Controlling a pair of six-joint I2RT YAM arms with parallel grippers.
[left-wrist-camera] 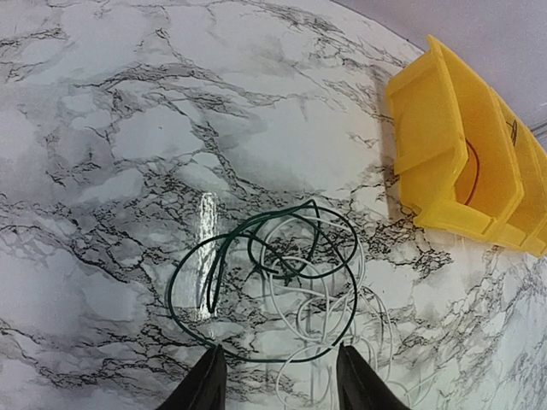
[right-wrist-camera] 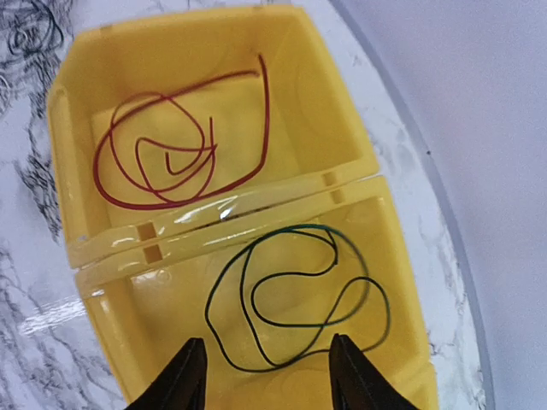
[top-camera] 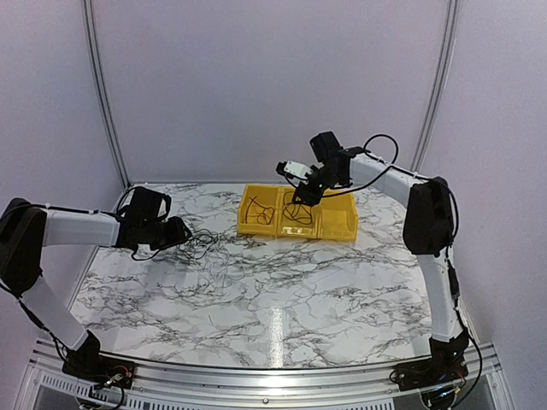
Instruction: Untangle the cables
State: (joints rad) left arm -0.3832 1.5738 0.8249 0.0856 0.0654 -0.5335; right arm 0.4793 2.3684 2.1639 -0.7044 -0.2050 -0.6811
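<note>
**Desk** [top-camera: 282,299]: white marble pattern with dark veining; carries all items below.

**Row of yellow bins** [top-camera: 296,215]: three open bins set side by side at the far edge of the desk, walls touching.

**Left bin** [right-wrist-camera: 61,137]: holds the red cable [right-wrist-camera: 162,158], one thin strand lying in loose loops on the bin floor.

**Middle bin** [right-wrist-camera: 395,224]: holds the green cable [right-wrist-camera: 295,295], one thin dark strand in open loops, lying flat and apart from the red one.

**Tangle of cables** [left-wrist-camera: 286,269]: lies on the bare desk left of the bins and well apart from them. Dark green and white strands, looped over and through one another. In the top view it reads only as a dark scribble.

**Left hand** [left-wrist-camera: 280,386]: fingers part open, nothing held between them. It sits at the near edge of the tangle, with strands running under the gap. Whether the fingertips touch the wire cannot be told.

**Right hand** [right-wrist-camera: 261,376]: fingers parted, nothing held. It hangs over the middle bin, above the green cable and clear of it.
</note>
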